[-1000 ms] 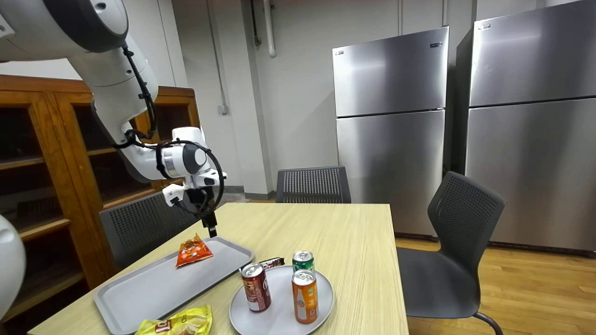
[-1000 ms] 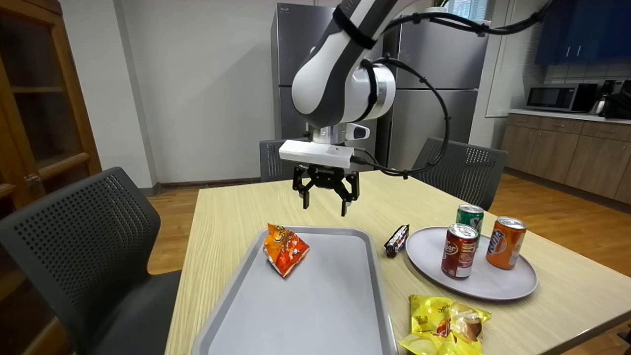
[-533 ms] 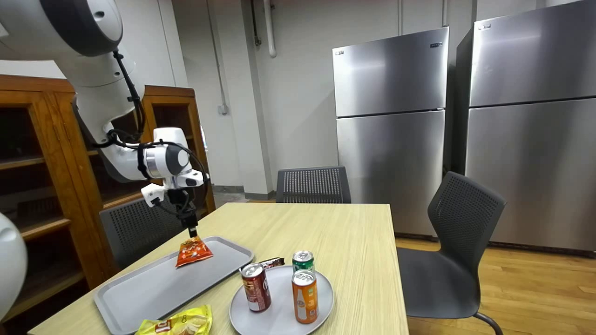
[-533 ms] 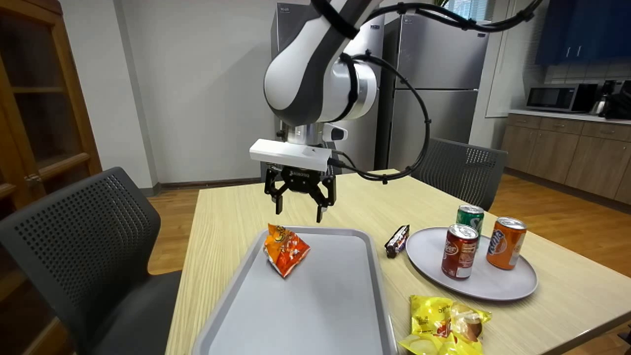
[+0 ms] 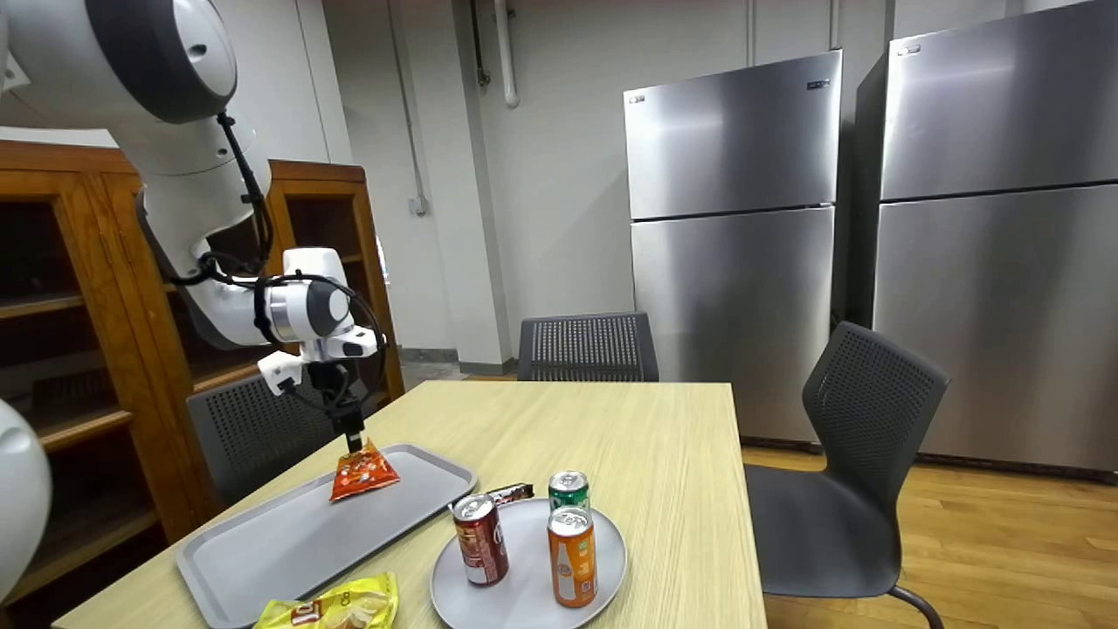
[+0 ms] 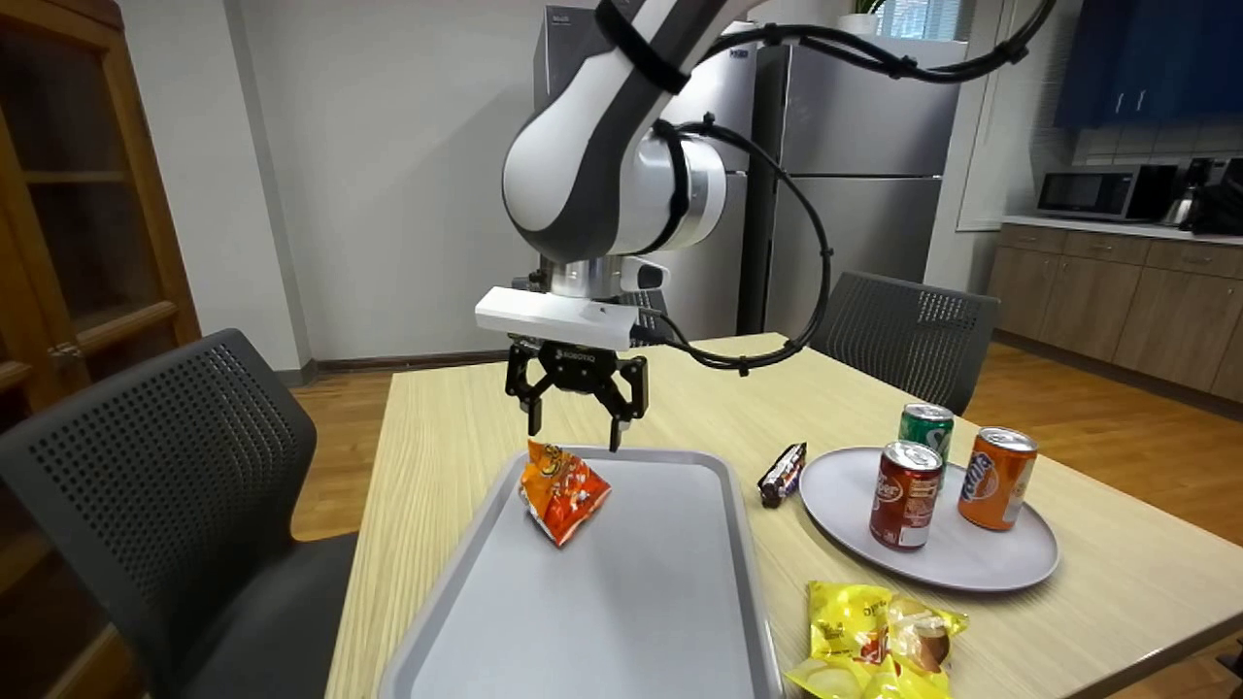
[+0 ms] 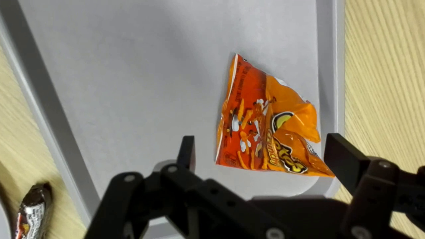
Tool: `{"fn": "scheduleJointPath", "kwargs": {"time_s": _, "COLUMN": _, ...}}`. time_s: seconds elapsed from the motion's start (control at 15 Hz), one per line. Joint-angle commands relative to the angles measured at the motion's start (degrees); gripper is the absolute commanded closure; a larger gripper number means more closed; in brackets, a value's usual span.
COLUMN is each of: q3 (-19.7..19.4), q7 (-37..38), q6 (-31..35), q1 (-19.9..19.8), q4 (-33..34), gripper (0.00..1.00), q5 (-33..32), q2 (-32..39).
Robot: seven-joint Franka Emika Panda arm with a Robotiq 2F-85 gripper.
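Observation:
My gripper (image 6: 575,440) is open and empty, fingers pointing down, above the far end of a grey tray (image 6: 660,592). It is nearest to an orange-red snack bag (image 6: 561,493), which lies at the tray's far left in this exterior view. In an exterior view the fingertips (image 5: 354,447) overlap the bag's top corner (image 5: 362,474); contact cannot be told. In the wrist view the bag (image 7: 255,126) lies ahead of and between the spread fingers (image 7: 260,141), with its lower right corner by the right finger. The tray (image 7: 142,83) fills most of that view.
A round plate (image 6: 932,573) holds a dark red can (image 6: 906,495), an orange can (image 6: 997,481) and a green can (image 6: 923,417). A dark-wrapped candy bar (image 6: 782,476) lies between tray and plate. A yellow snack bag (image 6: 874,641) lies by the tray. Chairs (image 6: 165,485) stand around the table.
The arm has moved left in both exterior views, bringing the open gripper from beyond the tray to above the orange-red bag's end. The objects on the table have not moved.

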Motion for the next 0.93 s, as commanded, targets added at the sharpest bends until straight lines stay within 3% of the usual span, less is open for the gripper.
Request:
{"fn": "scheduleJointPath", "kwargs": {"time_s": 0.0, "q3": -0.1, "q7": -1.4, "q6": -1.0, "q1": 0.3, "q4": 3.6, "gripper": 0.0, "q5": 0.7, "q2": 2.7}}
{"fn": "scheduleJointPath", "kwargs": {"time_s": 0.87, "q3": -0.4, "q7": -1.9, "q6": -1.7, "q1": 0.7, "q4": 8.7, "gripper": 0.0, "q5": 1.0, "q2": 7.7}}
